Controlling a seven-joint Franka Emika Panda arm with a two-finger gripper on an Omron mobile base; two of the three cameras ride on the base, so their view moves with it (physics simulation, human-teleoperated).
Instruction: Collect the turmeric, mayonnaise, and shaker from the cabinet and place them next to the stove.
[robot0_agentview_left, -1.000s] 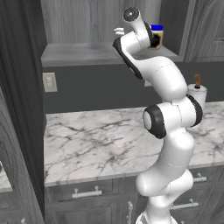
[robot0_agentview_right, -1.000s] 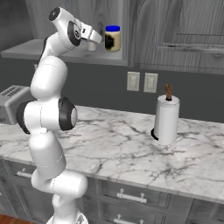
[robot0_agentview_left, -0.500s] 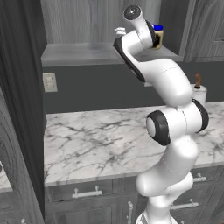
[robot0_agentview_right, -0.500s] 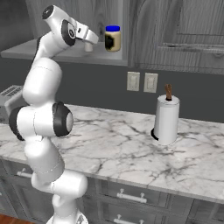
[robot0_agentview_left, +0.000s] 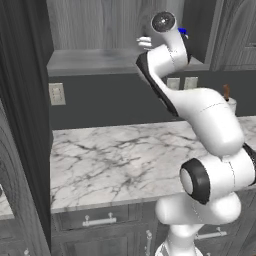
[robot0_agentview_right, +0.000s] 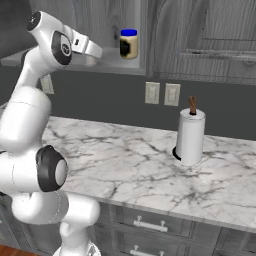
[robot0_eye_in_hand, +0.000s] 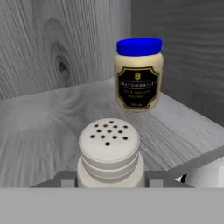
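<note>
Left base view: the arm has drawn slightly back from the cabinet (robot0_agentview_left: 100, 30) shelf; right base view: the mayonnaise (robot0_agentview_right: 128, 44), cream with a blue lid, stands alone, so removal seems underway; hand view: the gripper (robot0_eye_in_hand: 109, 179) is clamped on the shaker (robot0_eye_in_hand: 109, 151), a pale cylinder with a perforated top, over grey wood-grain.

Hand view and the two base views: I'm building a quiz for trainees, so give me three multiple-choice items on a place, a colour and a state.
1. Where does the mayonnaise stand?
A. cabinet shelf
B. marble counter
C. drawer

2. What colour is its lid?
A. red
B. blue
C. green

3. What is the gripper doing?
A. open, holding nothing
B. shut on the shaker
C. shut on the paper-towel roll

Answers: 1 A, it sits on the grey wood-grain shelf; 2 B, the cap is bright blue; 3 B, fingers flank the perforated-top shaker.
</note>
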